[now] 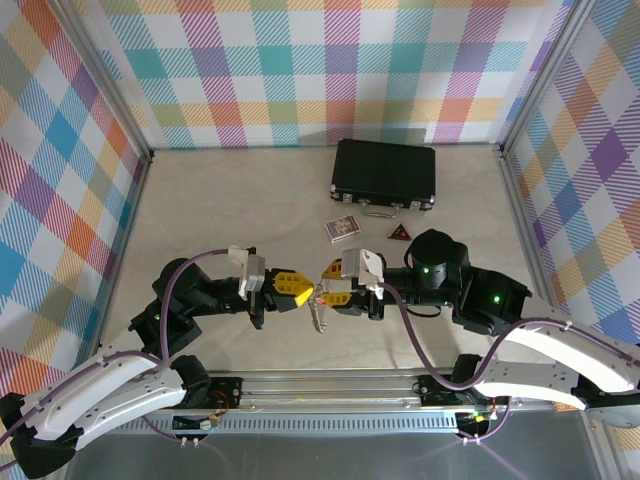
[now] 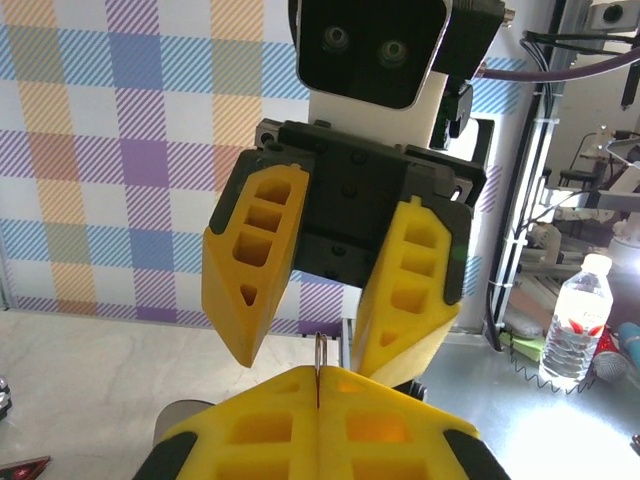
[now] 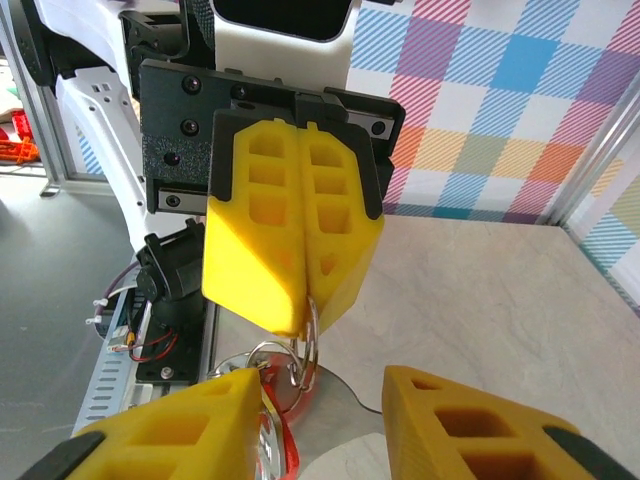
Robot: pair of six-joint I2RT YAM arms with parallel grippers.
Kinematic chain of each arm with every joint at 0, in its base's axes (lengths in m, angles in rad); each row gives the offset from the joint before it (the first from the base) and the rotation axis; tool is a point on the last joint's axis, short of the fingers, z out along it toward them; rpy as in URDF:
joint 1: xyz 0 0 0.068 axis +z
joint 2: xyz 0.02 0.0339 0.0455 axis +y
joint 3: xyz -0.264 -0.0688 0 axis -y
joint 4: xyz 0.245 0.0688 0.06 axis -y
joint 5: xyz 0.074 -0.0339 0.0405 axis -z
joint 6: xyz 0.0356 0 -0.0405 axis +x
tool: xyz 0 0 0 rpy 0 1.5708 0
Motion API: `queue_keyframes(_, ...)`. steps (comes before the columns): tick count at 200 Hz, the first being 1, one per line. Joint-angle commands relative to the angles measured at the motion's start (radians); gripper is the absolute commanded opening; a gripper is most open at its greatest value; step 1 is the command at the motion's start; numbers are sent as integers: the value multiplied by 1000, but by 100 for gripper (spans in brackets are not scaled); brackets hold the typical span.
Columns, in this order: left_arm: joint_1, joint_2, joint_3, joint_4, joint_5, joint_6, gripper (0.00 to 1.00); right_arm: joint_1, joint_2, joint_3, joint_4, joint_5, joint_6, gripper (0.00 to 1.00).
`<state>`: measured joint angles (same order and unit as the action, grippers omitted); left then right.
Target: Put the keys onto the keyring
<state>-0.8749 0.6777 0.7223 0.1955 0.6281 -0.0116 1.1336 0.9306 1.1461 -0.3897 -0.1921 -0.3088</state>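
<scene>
- Your left gripper (image 3: 298, 320) is pinched closed on the keyring (image 3: 306, 350). The ring hangs below its fingertips with its long axis pointing down.
- Your right gripper (image 1: 327, 285) faces it tip to tip, jaws apart, gripping nothing you can make out.
- The red-headed key (image 3: 278, 445) sits just beside the ring's lower end, against one of the right gripper's fingers. The right arm is the nearer one.

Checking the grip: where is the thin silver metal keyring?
Top view, near-centre table: the thin silver keyring hangs pinched in the shut left gripper, directly facing the open right gripper.
</scene>
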Motion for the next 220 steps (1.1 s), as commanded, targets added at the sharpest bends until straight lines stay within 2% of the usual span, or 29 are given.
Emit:
queue_keyframes(1,-4,-7,-4,73,31,-10,0,7,9,-6,45,-7,13,29)
queue_keyframes(45,-5,-6,-5,63,35,-7,0,7,27,1,45,-17,10,17)
queue_keyframes(72,-5,-6,4,35,34,3,0,7,35,10,28,-13,2,0)
queue_keyframes(108,-4,-8,54,-142,-9,89,0,7,47,62,-57,15,-37,0)
queue_keyframes(134,-5,21,125,-360,-73,183,15,7,86,139,-176,28,-73,0)
queue_keyframes(187,-5,44,175,-520,-100,229,14,7,166,221,-304,-42,-111,0)
queue_keyframes(220,-4,57,185,-536,-87,239,7,8,185,239,-322,-61,-117,0)
